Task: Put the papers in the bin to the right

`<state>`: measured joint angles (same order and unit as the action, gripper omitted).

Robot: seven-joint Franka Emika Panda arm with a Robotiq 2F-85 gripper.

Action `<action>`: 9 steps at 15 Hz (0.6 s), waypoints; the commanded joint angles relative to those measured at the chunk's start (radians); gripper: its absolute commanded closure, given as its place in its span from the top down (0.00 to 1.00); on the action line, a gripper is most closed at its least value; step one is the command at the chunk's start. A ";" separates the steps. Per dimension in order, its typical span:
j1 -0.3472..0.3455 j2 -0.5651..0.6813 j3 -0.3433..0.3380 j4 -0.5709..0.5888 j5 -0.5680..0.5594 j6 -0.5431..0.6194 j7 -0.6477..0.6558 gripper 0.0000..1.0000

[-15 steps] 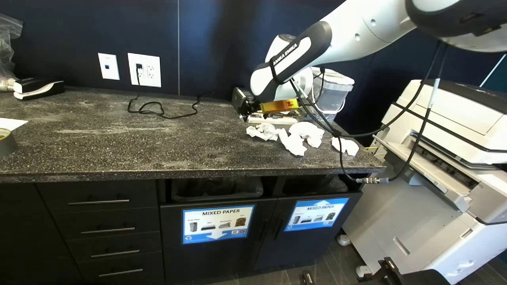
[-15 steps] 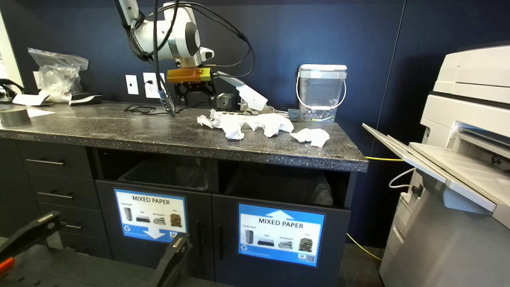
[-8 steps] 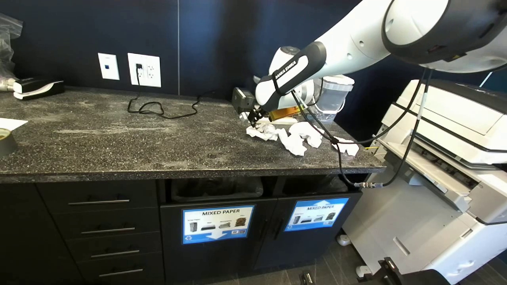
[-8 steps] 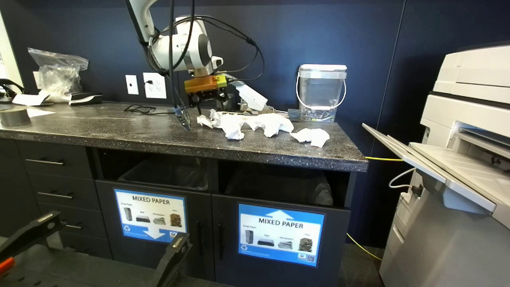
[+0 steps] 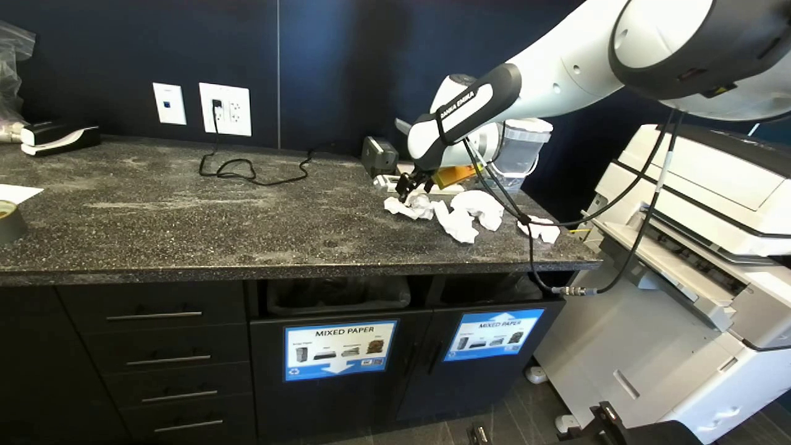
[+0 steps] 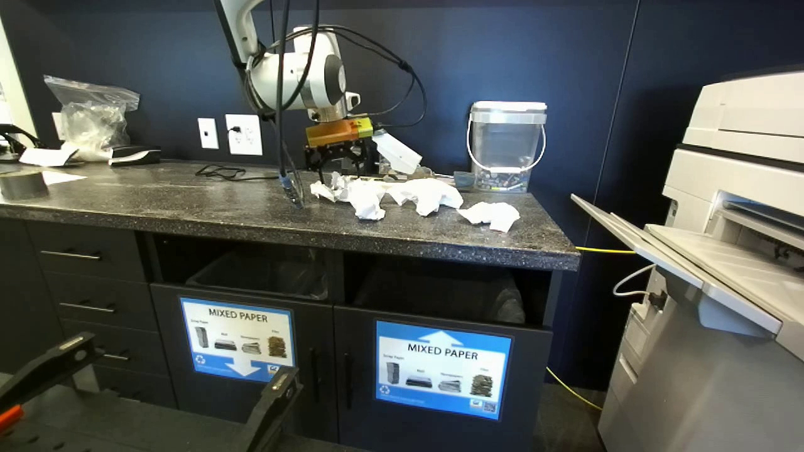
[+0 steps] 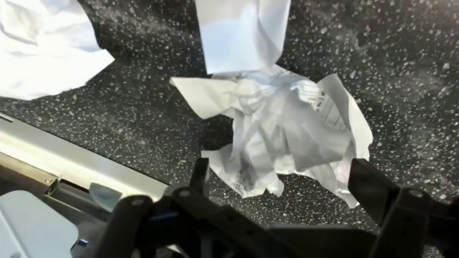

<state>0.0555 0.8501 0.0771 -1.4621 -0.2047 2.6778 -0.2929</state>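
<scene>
Paper (image 7: 287, 125) nearest to the spread fingers (image 7: 371, 188) lies below them, toward the front edge of the worktop (image 5: 185, 232); its longer side runs across their gap.

A speckled dark counter (image 5: 235, 216) with black drawers (image 5: 173, 376) adjoins a navy wall (image 5: 327, 74).

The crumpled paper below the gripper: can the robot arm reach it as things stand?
Probably yes: the gripper stands open over the crumpled paper, and the wrist view shows nothing between them.
</scene>
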 commanded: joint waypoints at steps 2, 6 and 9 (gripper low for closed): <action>-0.065 0.049 0.076 0.041 0.034 -0.009 -0.111 1.00; -0.060 0.096 0.068 0.065 0.027 0.002 -0.111 1.00; -0.060 0.112 0.065 0.084 0.025 0.004 -0.112 0.73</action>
<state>-0.0011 0.9257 0.1352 -1.4328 -0.1885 2.6740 -0.3767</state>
